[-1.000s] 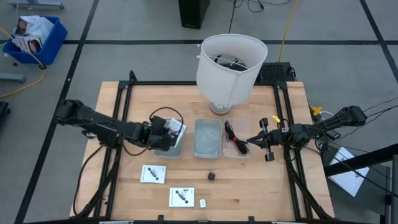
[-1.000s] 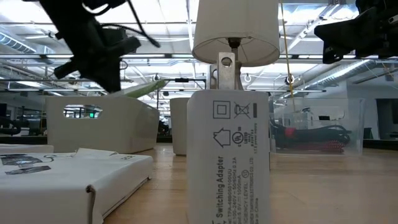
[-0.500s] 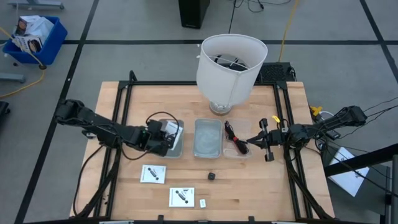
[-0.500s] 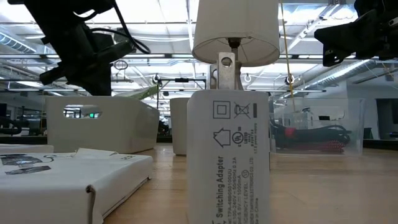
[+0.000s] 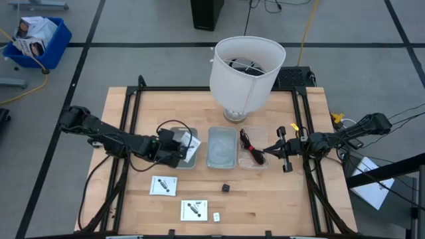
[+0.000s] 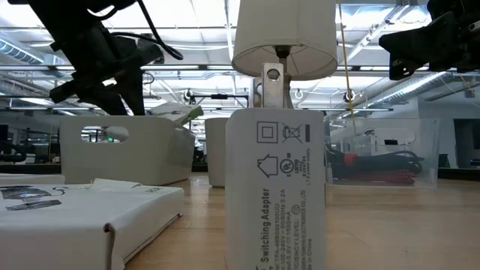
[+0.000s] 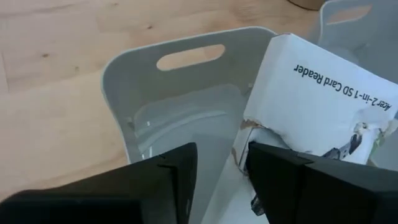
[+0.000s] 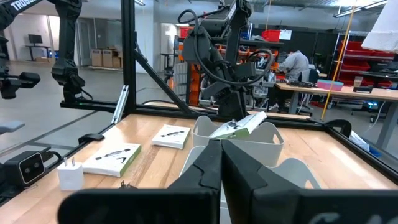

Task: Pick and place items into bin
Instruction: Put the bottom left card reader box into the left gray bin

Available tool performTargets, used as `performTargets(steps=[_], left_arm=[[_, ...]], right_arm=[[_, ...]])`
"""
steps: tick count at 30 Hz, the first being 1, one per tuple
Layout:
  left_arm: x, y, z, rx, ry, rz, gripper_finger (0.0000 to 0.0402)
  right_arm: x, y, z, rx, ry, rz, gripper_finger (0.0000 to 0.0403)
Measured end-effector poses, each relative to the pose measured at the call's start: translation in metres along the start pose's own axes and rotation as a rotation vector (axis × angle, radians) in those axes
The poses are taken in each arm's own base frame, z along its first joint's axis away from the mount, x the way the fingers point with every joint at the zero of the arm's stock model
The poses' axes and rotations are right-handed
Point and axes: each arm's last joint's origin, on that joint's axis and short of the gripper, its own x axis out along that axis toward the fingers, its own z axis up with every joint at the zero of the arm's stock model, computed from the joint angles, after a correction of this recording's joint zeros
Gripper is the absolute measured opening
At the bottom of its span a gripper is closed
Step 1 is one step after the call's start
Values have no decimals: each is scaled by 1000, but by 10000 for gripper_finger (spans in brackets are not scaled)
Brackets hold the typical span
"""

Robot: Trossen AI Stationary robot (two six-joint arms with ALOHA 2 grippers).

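On the wooden table point(image 5: 279, 192), a white lampshade point(image 5: 246, 70) stood behind three bins. The left gripper point(image 5: 174, 147) hovered over the left bin point(image 5: 184, 161), its fingers apart beside a white packet point(image 5: 189, 143) lying tilted inside. The right gripper point(image 5: 269, 151), fingers pressed together, waited over the right bin point(image 5: 253, 161) holding a black coiled cable point(image 5: 250, 145). Two more packets point(image 5: 163, 185) point(image 5: 194, 210), a tiny black cube point(image 5: 226, 188) and a tiny white piece point(image 5: 216, 216) lay near the front edge.

White packet point(image 5: 189, 143) lies tilted in leftmost bin point(image 5: 174, 162).
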Motion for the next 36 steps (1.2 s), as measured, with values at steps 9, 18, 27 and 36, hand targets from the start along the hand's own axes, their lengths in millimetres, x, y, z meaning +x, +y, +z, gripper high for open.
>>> performTargets(steps=[9, 18, 27, 36], left_arm=[[-11, 0, -6, -40, 9, -40, 147], [-15, 8, -8, -29, 27, 16, 147], [-15, 16, -9, 63, 73, 82, 147], [-15, 16, -9, -5, 67, 82, 145]], right_arm=[[0, 0, 0, 0, 0, 1, 1], [0, 0, 1, 3, -9, 0, 1], [0, 0, 1, 2, -10, 0, 1], [0, 0, 2, 5, -22, -1, 1]])
